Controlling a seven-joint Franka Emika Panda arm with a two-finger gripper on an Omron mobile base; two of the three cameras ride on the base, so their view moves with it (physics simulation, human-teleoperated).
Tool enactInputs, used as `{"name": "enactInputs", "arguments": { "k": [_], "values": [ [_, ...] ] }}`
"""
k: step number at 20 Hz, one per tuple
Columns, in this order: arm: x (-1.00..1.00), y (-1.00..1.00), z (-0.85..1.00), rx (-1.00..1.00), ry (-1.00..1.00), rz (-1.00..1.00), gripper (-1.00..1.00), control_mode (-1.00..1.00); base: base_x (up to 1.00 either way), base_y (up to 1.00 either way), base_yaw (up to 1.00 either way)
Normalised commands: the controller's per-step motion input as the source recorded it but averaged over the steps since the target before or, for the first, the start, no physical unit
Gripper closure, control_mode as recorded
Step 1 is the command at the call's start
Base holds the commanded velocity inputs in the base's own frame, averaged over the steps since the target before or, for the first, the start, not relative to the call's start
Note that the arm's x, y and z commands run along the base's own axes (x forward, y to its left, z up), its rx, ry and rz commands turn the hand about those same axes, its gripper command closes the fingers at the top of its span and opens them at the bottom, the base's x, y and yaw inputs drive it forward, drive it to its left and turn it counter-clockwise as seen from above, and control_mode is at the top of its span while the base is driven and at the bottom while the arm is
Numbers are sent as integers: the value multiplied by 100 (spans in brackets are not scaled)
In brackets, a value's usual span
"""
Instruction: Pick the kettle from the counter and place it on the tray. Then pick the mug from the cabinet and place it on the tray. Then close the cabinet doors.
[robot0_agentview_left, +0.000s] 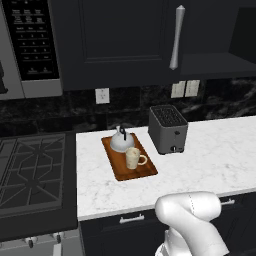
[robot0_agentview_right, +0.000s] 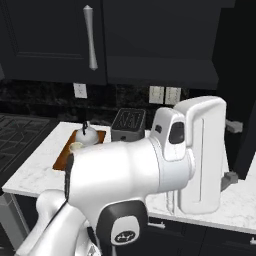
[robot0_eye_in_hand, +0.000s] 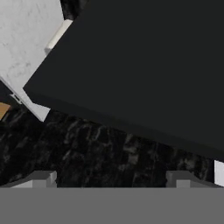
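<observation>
The gripper (robot0_eye_in_hand: 112, 181) has its two finger tips spread wide apart with nothing between them, facing a dark cabinet (robot0_eye_in_hand: 144, 65) panel. On the counter (robot0_agentview_left: 210, 155), the tray (robot0_agentview_left: 120, 167) carries the mug (robot0_agentview_left: 133, 158) in front and the kettle (robot0_agentview_left: 121, 140) just behind it (the two nearly touching). The toaster (robot0_agentview_left: 168, 129) stands beside the tray. Above, the left cabinet door (robot0_agentview_left: 120, 35) is closed.

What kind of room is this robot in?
It looks like a kitchen, a computer-drawn one. There's a gas stovetop beside a white marble counter, a toaster on that counter, and a microwave next to dark wall cabinets.
</observation>
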Motion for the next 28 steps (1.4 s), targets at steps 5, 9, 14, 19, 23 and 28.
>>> {"name": "enactInputs", "arguments": {
  "k": [5, 9, 14, 19, 23, 28],
  "values": [
    [-7, -33, 5, 0, 0, -13, -100, -100, 0, 0, 0],
    [0, -41, 0, 0, 0, -4, -100, -100, 0, 0, 0],
    [1, -33, 0, 0, -1, 0, -100, -100, 0, 0, 0],
    [13, -22, 0, 0, -1, 0, -100, -100, 0, 0, 0],
    [26, -18, 0, 0, 0, 0, -100, -100, 0, 0, 0],
    [23, -14, 0, 1, 0, 2, -100, -100, 0, 0, 0]
  ]
}}
